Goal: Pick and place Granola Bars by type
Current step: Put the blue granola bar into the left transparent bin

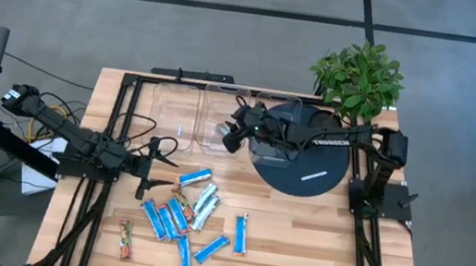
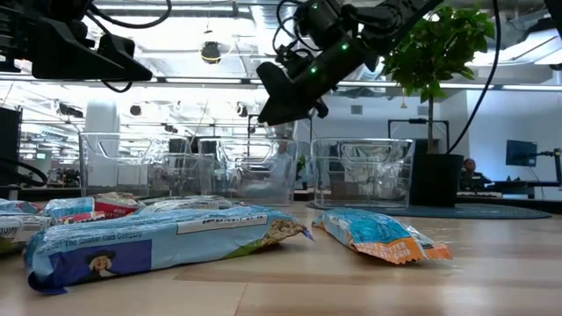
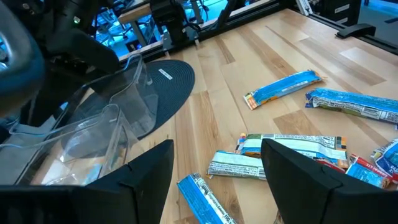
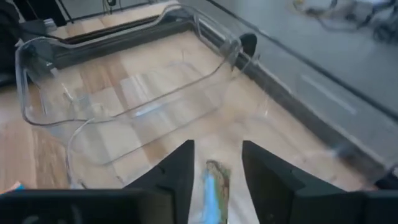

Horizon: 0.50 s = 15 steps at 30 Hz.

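Wooden tabletop (image 1: 298, 239) carried the granola bars (image 1: 181, 218), scattered near its front-left. My right gripper (image 4: 216, 171) hung over the middle clear bin (image 1: 222, 117), fingers apart above a blue-wrapped bar (image 4: 211, 186). My left gripper (image 3: 214, 171) waited open beside the pile.

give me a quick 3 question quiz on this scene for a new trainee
1. True or false: the right gripper hangs over the clear bins.
2. Where do most of the granola bars lie? A in the bins; B on the bare wood table; C on the dark round mat.
3. Fill in: the left gripper has its fingers ____, with nothing held between them.
Key: 1 true; 2 B; 3 open.
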Tool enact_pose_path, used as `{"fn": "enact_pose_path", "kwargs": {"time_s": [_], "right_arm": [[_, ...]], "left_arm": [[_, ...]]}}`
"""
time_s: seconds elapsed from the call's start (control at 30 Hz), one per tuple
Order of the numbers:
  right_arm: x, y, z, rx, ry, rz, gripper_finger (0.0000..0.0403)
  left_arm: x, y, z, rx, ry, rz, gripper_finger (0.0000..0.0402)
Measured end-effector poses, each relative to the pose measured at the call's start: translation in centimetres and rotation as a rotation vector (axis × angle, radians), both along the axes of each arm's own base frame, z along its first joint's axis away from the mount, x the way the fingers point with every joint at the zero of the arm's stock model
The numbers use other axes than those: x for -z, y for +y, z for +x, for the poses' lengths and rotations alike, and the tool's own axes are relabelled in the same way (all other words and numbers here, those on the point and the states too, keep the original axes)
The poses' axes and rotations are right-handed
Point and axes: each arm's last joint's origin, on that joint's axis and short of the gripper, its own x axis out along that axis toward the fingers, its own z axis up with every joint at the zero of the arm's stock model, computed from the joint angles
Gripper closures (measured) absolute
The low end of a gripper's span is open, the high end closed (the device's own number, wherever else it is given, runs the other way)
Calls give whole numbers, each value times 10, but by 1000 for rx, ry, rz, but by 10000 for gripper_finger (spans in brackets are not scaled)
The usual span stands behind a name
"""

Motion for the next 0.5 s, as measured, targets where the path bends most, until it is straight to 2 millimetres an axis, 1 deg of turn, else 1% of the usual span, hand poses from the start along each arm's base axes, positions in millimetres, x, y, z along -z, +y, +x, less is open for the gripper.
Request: {"fn": "enact_pose_path", "kwargs": {"time_s": [0.1, 0.23, 0.33, 0.43, 0.5], "right_arm": [[-2, 9, 3, -61, 20, -87, 256], [-4, 27, 4, -142, 71, -198, 250], [-7, 44, 5, -188, 104, -277, 253], [-11, 62, 2, -251, 124, -335, 260], [-12, 72, -2, -290, 127, -352, 267]], "left_arm": [[0, 0, 0, -2, 1, -6, 164], [1, 0, 0, -14, 8, -47, 164], [1, 0, 0, -29, 9, -105, 164], [1, -1, 0, -8, 25, -178, 164], [6, -3, 0, 0, 59, -240, 164]]}}
